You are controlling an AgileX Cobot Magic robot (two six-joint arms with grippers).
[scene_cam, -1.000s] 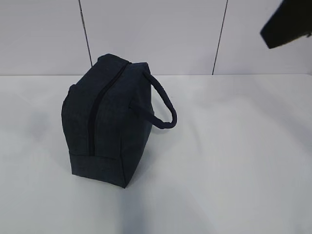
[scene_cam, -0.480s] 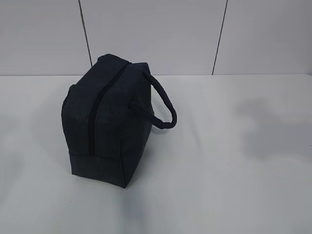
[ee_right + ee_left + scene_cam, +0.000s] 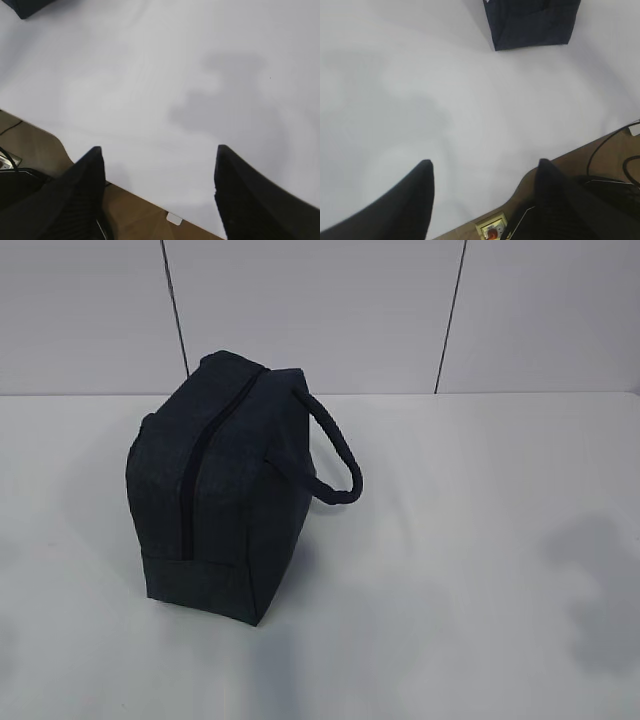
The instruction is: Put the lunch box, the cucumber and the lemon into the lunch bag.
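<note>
The dark navy lunch bag (image 3: 225,490) stands on the white table (image 3: 450,540), left of centre, its zipper line shut along the top and its loop handle (image 3: 338,455) sticking out to the right. Its lower corner shows at the top of the left wrist view (image 3: 532,22) and a small corner at the top left of the right wrist view (image 3: 27,6). My left gripper (image 3: 484,167) hangs open over the table's near edge, nothing between its fingers. My right gripper (image 3: 157,152) is open and empty too, high above the table. The lunch box, cucumber and lemon are out of view.
The table's near edge (image 3: 580,150) runs under both grippers, with brown floor, black cables (image 3: 610,165) and a power socket (image 3: 492,230) beyond it. A white panelled wall (image 3: 320,315) closes the back. Arm shadows lie on the table at right (image 3: 600,570).
A dark arm part at the exterior view's top right one second ago has left the frame. Its shadow on the table has slid toward the lower right. The bag has not moved.
</note>
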